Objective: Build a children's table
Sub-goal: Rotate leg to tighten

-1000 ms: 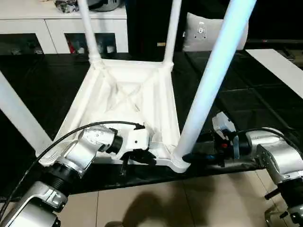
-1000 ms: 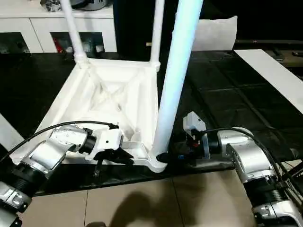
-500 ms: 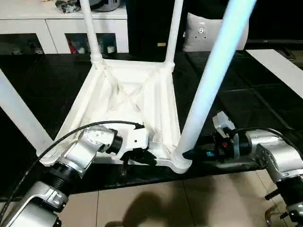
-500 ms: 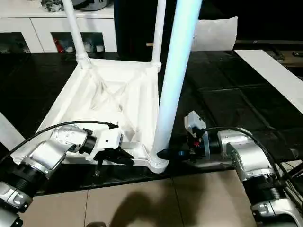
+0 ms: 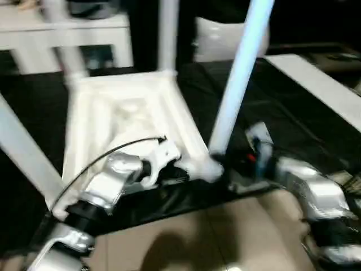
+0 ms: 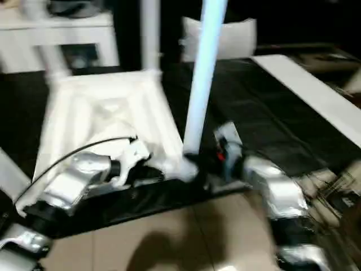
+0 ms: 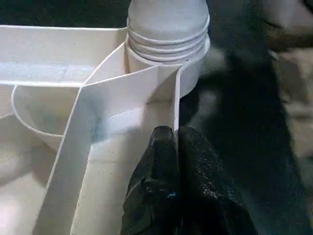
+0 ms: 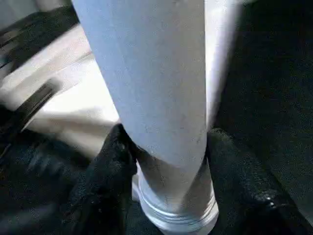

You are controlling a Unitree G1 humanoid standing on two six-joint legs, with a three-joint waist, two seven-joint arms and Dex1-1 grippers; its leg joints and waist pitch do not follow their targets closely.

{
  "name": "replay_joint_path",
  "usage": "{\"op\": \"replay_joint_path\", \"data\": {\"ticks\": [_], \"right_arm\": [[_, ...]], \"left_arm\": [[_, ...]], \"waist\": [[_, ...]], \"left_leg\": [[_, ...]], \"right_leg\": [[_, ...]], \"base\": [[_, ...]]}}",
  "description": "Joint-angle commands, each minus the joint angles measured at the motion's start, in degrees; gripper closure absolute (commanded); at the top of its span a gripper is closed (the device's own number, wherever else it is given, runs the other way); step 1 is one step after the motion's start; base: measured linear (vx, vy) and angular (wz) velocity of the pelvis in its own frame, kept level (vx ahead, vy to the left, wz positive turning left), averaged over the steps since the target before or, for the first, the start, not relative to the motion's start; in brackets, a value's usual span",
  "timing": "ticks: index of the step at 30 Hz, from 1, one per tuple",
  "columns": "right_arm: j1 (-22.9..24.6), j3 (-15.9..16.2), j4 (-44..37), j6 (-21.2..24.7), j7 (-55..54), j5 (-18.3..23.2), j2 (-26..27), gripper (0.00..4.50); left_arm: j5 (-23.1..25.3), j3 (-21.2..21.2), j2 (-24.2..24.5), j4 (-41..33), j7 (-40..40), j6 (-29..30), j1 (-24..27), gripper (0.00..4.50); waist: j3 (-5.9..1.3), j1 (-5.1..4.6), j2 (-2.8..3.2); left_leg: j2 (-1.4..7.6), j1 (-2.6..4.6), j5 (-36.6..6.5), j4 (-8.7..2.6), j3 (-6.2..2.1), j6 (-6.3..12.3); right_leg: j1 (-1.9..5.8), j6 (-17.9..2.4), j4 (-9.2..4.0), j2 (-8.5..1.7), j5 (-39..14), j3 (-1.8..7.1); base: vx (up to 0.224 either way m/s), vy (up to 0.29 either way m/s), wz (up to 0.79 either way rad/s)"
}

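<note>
White plastic all over: we're looking at the children's table point(image 5: 130, 113) lying upside down on a black mat point(image 5: 293, 124), its ribbed underside facing up at us. Legs stand up out of the corner sockets, and the near right leg point(image 5: 240, 79) rises tall and slightly tilted, catching a bluish light. At its foot we see ringed ridges where it meets the round socket point(image 7: 168, 39).

Our left end effector point(image 7: 175, 147) has its two black fingers pressed together, tips touching the thin upright rib by that socket, on the table's near edge. Our right end effector point(image 8: 166, 166) sits with a black finger point(image 8: 110, 161) on each side of the leg's base, clamped around it just above the socket.

Behind the table we see a white cabinet point(image 5: 62, 34) and a pale cushion point(image 5: 220, 39). Beige floor tiles point(image 5: 186, 243) lie nearest us.
</note>
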Motion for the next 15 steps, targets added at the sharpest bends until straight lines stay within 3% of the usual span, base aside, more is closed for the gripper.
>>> {"op": "replay_joint_path", "data": {"ticks": [1,2,3,4,5,7,9,11,12,15], "right_arm": [[-2.25,-0.84,3.27,0.54,-8.17,0.53,3.61,2.61],[-2.75,-1.42,3.63,-1.22,-10.03,0.62,4.98,2.05],[-2.75,-1.42,3.63,-1.22,-10.03,0.62,4.98,2.05],[-3.15,-2.22,3.54,-3.11,-12.01,0.35,6.74,2.05],[-3.46,-2.70,3.44,-4.11,-12.89,0.26,8.01,1.91],[-3.52,-2.42,3.19,-4.93,-13.23,-0.59,8.57,1.68],[-3.08,-2.38,2.66,-5.54,-12.93,-0.67,8.63,1.57],[-2.40,-2.29,2.04,-6.55,-11.87,-0.22,7.88,1.27],[-2.40,-2.29,2.04,-6.55,-11.87,-0.22,7.88,1.27],[-1.23,-2.56,1.36,-7.73,-9.29,-0.31,4.85,1.03]], "left_arm": [[-2.16,1.06,-4.01,-2.21,4.01,0.48,-3.24,4.50],[-1.50,1.36,-4.66,-1.40,5.94,0.90,-4.05,4.50],[-1.50,1.36,-4.66,-1.40,5.94,0.90,-4.05,4.50],[-0.41,1.28,-4.98,-0.45,7.70,1.00,-4.97,4.50],[0.30,1.43,-5.37,0.40,9.22,0.87,-5.69,4.50],[0.52,1.54,-5.57,0.50,9.57,0.53,-5.85,4.50],[0.80,1.03,-5.13,-0.44,8.80,-0.04,-5.29,4.50],[0.76,0.59,-4.43,-1.17,8.18,-0.41,-4.59,4.50],[0.76,0.59,-4.43,-1.17,8.18,-0.41,-4.59,4.50],[1.07,-0.33,-2.71,-0.08,7.00,-3.73,-3.76,4.50]], "waist": [[-3.81,0.31,0.32],[-3.99,0.06,0.21],[-4.10,0.17,0.35],[-4.23,0.22,0.08],[-4.38,0.47,0.08],[-4.52,0.98,-0.14],[-4.82,1.76,-0.03],[-4.89,2.34,-0.19],[-5.10,2.77,-0.20],[-5.02,3.59,-0.13]], "left_leg": [[0.40,-0.29,-15.66,-3.81,-0.58,0.62],[0.45,-0.42,-14.50,-3.84,-0.45,1.22],[0.61,-0.42,-13.64,-3.96,-0.48,1.52],[0.70,-0.63,-12.49,-3.97,-0.44,1.84],[0.81,-0.78,-9.41,-4.06,-0.24,2.24],[0.69,-0.50,-7.21,-3.95,0.10,2.83],[0.89,-1.20,-2.44,-3.81,0.06,4.00],[0.85,-1.31,0.35,-3.50,0.20,4.52],[0.66,-1.55,2.45,-3.23,0.28,5.02],[0.44,-1.70,3.09,-3.08,0.39,5.72]], "right_leg": [[3.71,1.94,-5.82,-4.14,-29.19,1.75],[3.83,1.24,-5.67,-4.26,-27.82,1.94],[3.81,0.64,-5.46,-4.32,-26.56,2.12],[3.87,0.07,-5.18,-4.32,-24.86,2.35],[3.60,-2.03,-4.32,-4.34,-20.88,2.99],[3.38,-3.61,-3.83,-4.31,-18.89,3.45],[3.67,-4.80,-2.57,-4.27,-13.64,3.83],[3.50,-6.10,-1.61,-4.22,-9.28,4.26],[3.66,-6.64,-0.97,-4.17,-6.53,4.40],[3.69,-6.34,-0.64,-3.97,-5.64,4.57]], "base": [[0.000,0.000,0.00],[0.000,0.000,0.00],[0.000,0.000,0.00],[0.000,0.000,0.00],[0.000,0.000,0.00],[0.025,-0.013,0.03],[0.000,0.000,0.00],[0.000,0.000,0.00],[0.000,0.000,0.00],[0.000,0.000,0.00]]}}
